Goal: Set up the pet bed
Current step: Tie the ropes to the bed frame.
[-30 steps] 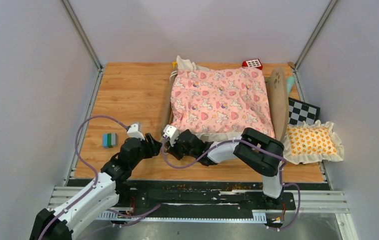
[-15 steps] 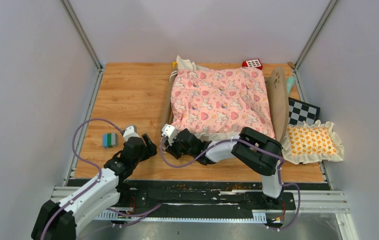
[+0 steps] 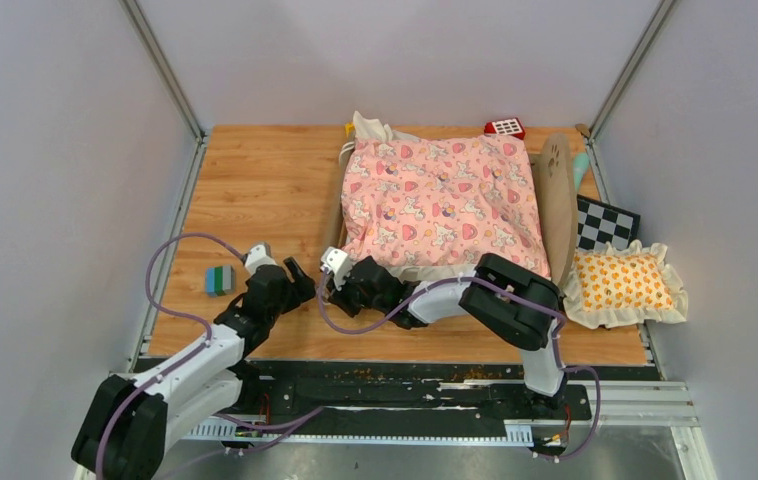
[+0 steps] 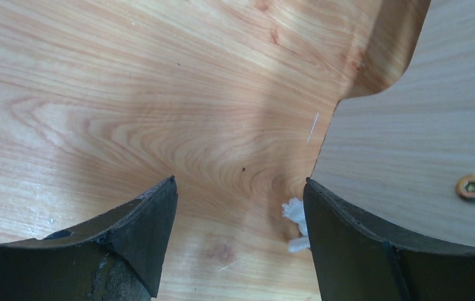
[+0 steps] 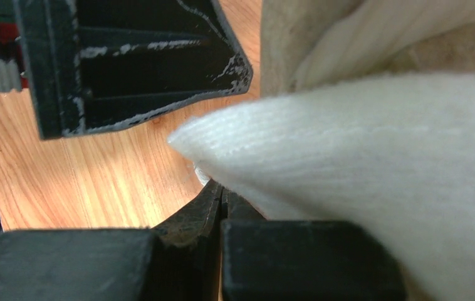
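The pet bed (image 3: 555,195) stands at the back middle, its wooden headboard to the right. The pink unicorn quilt (image 3: 440,205) covers it. My right gripper (image 3: 333,292) sits at the bed's near left corner, shut. In the right wrist view its jaws (image 5: 222,188) are pressed together, and white cloth (image 5: 360,150) lies over the right finger and touches the tips. I cannot tell whether any cloth is pinched. My left gripper (image 3: 295,283) is just left of it, open over bare table. The left wrist view shows its empty jaws (image 4: 238,182) beside a wooden bed panel (image 4: 410,125), with a white tuft (image 4: 294,216) at the panel's foot.
A grey and green block (image 3: 219,280) lies left of my left gripper. The orange frilled pillow (image 3: 623,283) and a checkered board (image 3: 605,225) sit right of the headboard. A red toy with white buttons (image 3: 504,127) is behind the bed. Metal rails edge the table.
My left gripper has drawn back to the left, away from the bed corner, and its jaws have spread wider. The right gripper has edged slightly left and stays shut.
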You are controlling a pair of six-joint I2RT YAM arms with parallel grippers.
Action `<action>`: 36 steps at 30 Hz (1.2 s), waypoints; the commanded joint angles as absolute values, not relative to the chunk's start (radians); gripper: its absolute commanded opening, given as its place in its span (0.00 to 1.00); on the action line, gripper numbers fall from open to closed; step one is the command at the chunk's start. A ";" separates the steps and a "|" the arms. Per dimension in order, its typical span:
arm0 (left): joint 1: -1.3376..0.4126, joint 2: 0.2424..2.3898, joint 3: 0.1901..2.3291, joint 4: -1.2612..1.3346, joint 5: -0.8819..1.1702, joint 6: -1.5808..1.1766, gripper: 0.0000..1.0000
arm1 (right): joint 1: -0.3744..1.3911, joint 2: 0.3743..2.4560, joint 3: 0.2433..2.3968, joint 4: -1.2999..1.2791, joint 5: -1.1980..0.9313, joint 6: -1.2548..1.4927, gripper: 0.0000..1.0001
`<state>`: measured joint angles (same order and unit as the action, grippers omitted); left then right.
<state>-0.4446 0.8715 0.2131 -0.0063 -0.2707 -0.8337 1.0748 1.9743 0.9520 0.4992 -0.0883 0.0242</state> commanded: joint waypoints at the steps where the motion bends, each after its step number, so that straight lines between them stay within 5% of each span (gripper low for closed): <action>1: -0.412 0.930 0.255 0.060 -0.240 -0.861 0.81 | 1.072 1.985 0.982 0.520 -0.095 0.020 0.00; 13: -0.404 1.050 0.301 0.066 -0.088 -0.916 0.78 | 1.068 2.012 0.996 0.554 -0.066 0.029 0.00; 20: -0.403 1.027 0.284 0.048 -0.067 -0.946 0.66 | 1.063 2.034 0.991 0.611 -0.046 0.033 0.00; 29: -0.400 1.090 0.296 0.068 -0.061 -0.959 0.71 | 1.063 2.049 0.975 0.673 -0.040 0.030 0.00; 36: -0.399 1.144 0.306 0.110 -0.024 -0.972 0.62 | 1.063 2.049 0.933 0.766 -0.043 0.034 0.00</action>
